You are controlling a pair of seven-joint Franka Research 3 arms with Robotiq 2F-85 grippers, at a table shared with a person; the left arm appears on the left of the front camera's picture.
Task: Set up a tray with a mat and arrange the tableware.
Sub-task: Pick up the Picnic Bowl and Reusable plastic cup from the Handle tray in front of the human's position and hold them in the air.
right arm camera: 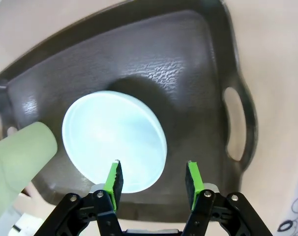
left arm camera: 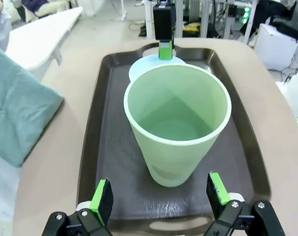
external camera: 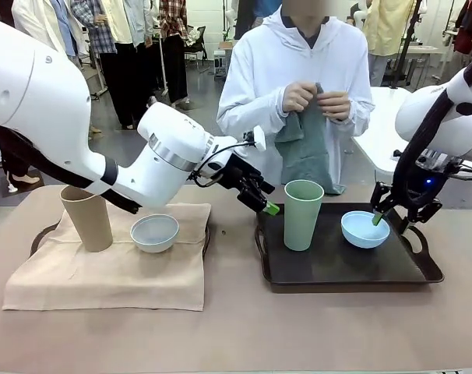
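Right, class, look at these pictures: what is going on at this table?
The left pincer is open, right beside the pale green cup, which stands upright on the dark tray. The right pincer, jaws apart, hangs over the rim of the light blue bowl on the same tray. The tan cup and white bowl sit on a beige mat at the robot's left. Across the table, a person holds a grey-green cloth.

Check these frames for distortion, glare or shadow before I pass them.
Front view: even lighting, sharp, soft shadows. Left wrist view: wide-angle bulge swells the tall pale green cup and bows the dark brown tray. Right wrist view: the light blue shallow bowl looks washed out and throws a dark shadow on the tray.
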